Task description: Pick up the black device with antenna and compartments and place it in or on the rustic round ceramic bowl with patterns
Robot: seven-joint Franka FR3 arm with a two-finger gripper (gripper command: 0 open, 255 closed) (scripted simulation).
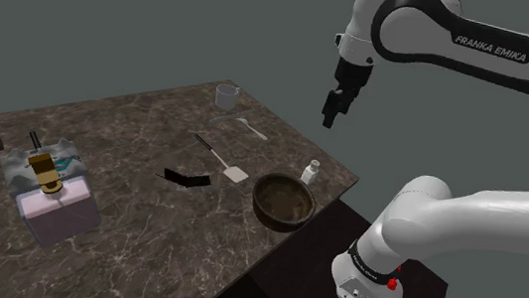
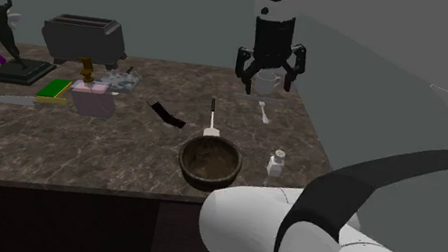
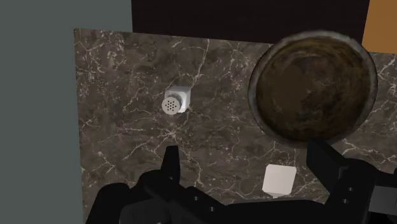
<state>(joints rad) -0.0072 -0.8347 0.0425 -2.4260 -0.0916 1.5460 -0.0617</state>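
Observation:
The black device (image 1: 188, 178) lies flat near the middle of the dark marble table (image 1: 143, 251), and shows as a thin black slab (image 2: 165, 113) in the second exterior view. The round brown bowl (image 1: 282, 201) (image 2: 209, 163) (image 3: 312, 89) stands near the table's edge by the stand, with nothing in it. My gripper (image 1: 332, 108) (image 2: 268, 75) (image 3: 248, 165) hangs high above the table, over the stretch between the bowl and a small shaker. Its fingers stand apart, open, with nothing between them. The device sits well away from it, beyond the bowl.
A small white shaker (image 1: 310, 170) (image 3: 173, 102) stands beside the bowl. A spatula (image 1: 222, 159) (image 2: 211, 119) lies between device and bowl. A cup (image 1: 226, 95) and white utensil (image 1: 245, 124) sit farther back. A pinkish box (image 1: 53, 203), dark appliance (image 2: 84, 39) and figurine (image 2: 3, 33) crowd the far end.

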